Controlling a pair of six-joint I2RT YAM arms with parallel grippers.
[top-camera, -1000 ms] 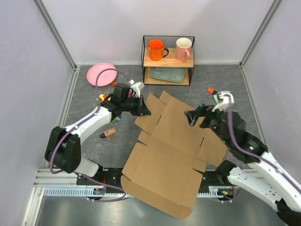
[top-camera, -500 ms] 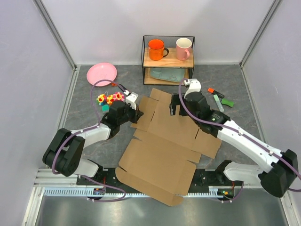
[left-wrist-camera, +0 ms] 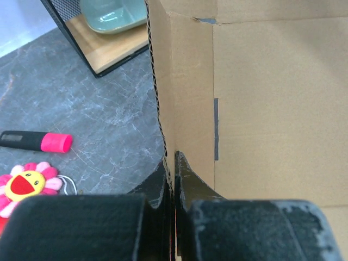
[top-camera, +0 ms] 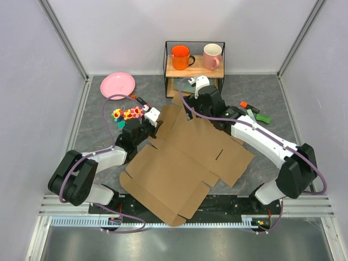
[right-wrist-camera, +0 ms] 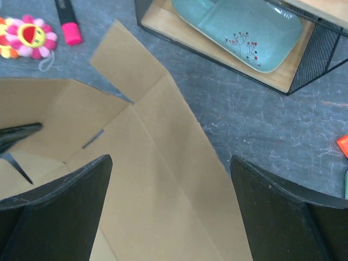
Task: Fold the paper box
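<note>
Paper box [top-camera: 190, 157] (flap in left hand [left-wrist-camera: 172, 164])

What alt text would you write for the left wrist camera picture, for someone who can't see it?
The left end effector is pinched shut on the edge of the brown paper box, which fills the right side. Left of it on the grey table lie a pink-tipped marker and a smiling flower toy; a teal dish sits in a rack behind.
</note>
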